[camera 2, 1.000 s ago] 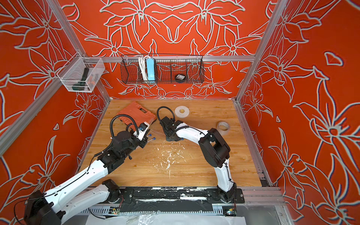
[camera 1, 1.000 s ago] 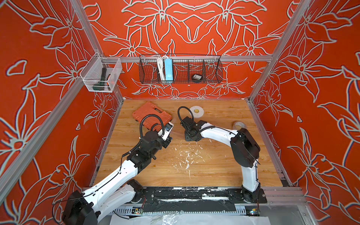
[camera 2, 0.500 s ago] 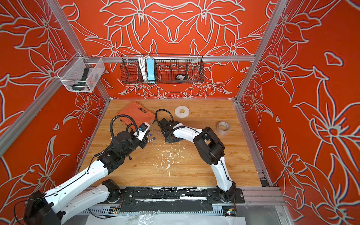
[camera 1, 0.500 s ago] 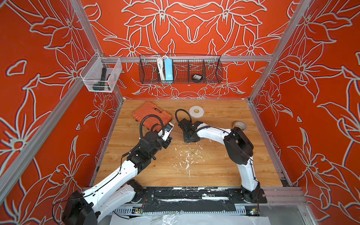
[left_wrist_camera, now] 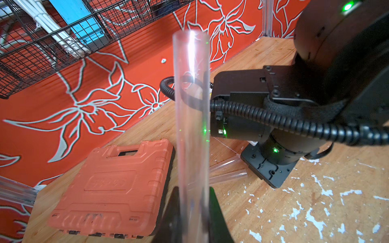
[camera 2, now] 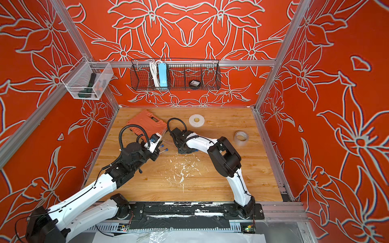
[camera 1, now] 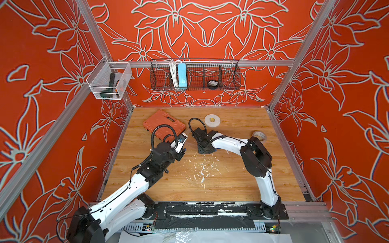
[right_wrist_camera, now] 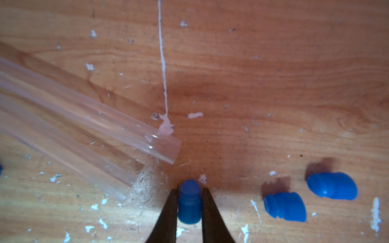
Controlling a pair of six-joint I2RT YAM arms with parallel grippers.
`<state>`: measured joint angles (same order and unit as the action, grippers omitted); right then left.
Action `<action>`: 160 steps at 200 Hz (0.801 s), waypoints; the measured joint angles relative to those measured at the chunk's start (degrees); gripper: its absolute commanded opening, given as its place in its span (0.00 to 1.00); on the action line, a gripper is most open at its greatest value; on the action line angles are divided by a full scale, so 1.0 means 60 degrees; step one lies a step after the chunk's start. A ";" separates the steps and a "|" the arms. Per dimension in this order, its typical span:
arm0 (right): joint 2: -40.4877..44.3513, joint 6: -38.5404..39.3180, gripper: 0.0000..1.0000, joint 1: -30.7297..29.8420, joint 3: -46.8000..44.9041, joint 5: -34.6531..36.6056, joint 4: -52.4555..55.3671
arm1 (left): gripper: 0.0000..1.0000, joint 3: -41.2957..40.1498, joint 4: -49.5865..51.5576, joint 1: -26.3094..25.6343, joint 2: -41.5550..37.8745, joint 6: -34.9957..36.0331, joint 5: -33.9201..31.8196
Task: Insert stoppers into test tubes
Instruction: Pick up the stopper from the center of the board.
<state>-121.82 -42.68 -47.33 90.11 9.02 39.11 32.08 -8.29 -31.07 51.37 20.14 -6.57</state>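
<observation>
My left gripper (left_wrist_camera: 193,212) is shut on a clear test tube (left_wrist_camera: 192,109) that sticks out from the jaws, its open end toward the right arm's wrist. In both top views this gripper (camera 2: 158,151) hovers beside the orange case. My right gripper (right_wrist_camera: 189,195) points down at the table, shut on a blue stopper (right_wrist_camera: 189,203). Two more stoppers (right_wrist_camera: 284,207) (right_wrist_camera: 332,186) lie loose beside it. Two empty test tubes (right_wrist_camera: 94,117) (right_wrist_camera: 63,151) lie side by side on the wood between the grippers. Blue tips (camera 2: 164,147) show by the left gripper.
An orange tool case (camera 1: 164,126) lies at the back left, close to the left arm. A white tape roll (camera 1: 212,120) and a second roll (camera 1: 260,136) sit further back and right. White paint flecks (camera 1: 202,170) mark the wooden table. A wire basket (camera 1: 194,74) hangs on the back wall.
My right gripper's jaws have closed onto the stopper on the table, and that arm's elbow shifted slightly left. The left arm holds still with its tube.
</observation>
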 measured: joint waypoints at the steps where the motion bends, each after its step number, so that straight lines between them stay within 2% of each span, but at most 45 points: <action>1: 0.0000 0.0000 0.19 0.0000 0.0000 0.0000 0.0000 | 0.00 0.0000 0.0000 0.0000 0.0000 0.0000 0.0000; 43: 0.0000 0.0004 0.13 0.0000 0.0000 0.0004 0.0000 | 0.00 -0.0004 0.0000 0.0000 0.0000 0.0000 0.0004; 71: 0.0051 0.0113 0.06 0.0000 -0.0040 0.0007 -0.0018 | 0.00 -0.0022 0.0000 0.0000 0.0004 0.0022 0.0000; 91: 0.0543 0.0433 0.02 0.0000 -0.0506 0.0029 -0.0069 | 0.00 -0.0029 0.0000 0.0000 0.0004 0.0069 0.0004; 123: 0.2601 0.1519 0.02 0.0073 -0.1883 -0.0058 -0.0284 | 0.00 -0.0091 0.0004 0.0000 -0.0018 0.0339 0.0266; 160: 0.5584 0.3275 0.02 0.0488 -0.3435 -0.1195 -0.0499 | 0.00 -0.0393 0.0084 -0.0004 -0.0386 0.1056 0.1016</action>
<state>-88.31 -23.03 -44.40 69.49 1.85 36.12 29.71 -7.79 -31.09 49.06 26.48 -0.47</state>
